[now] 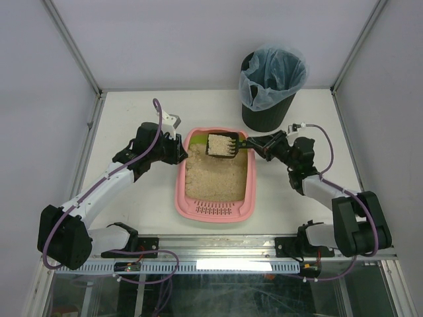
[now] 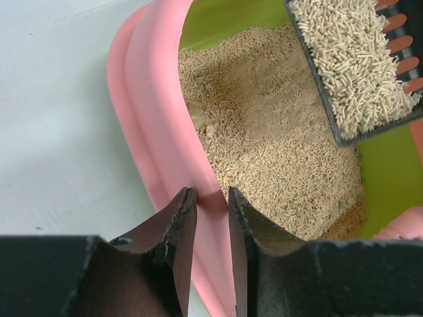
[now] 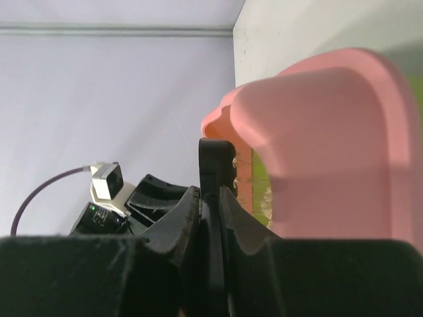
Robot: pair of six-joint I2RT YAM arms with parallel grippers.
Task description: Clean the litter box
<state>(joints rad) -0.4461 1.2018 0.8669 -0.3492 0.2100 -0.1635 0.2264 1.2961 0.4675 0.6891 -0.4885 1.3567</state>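
A pink litter box (image 1: 215, 212) sits at the middle of a white table (image 1: 132, 119) between two robot arms, its slotted rim toward the arms' bases and its lime-green inner end toward the far side. The left gripper (image 1: 180, 150) reaches in from the left and pinches the tray's left rim near the far corner. In the left wrist view the two dark fingers of the left gripper (image 2: 211, 198) stand narrow, with the pink wall of the litter box (image 2: 152, 132) running between them. Beige litter (image 2: 264, 145) covers most of the floor and thins to bare green at the far end. The right gripper (image 1: 259, 145) comes in from the right and is clamped tight on the handle of a black slotted scoop (image 1: 223, 144). The scoop is heaped with pellets and held above the far end of the tray. From the right wrist camera the right gripper (image 3: 210, 191) shows its fingers pressed against the thin black handle of the scoop (image 3: 216, 158), with the pink corner of the litter box (image 3: 330, 125) just beyond. A black round bin (image 1: 264, 117) lined with a bluish bag (image 1: 277, 72) stands at the table's far right, apart from the tray.
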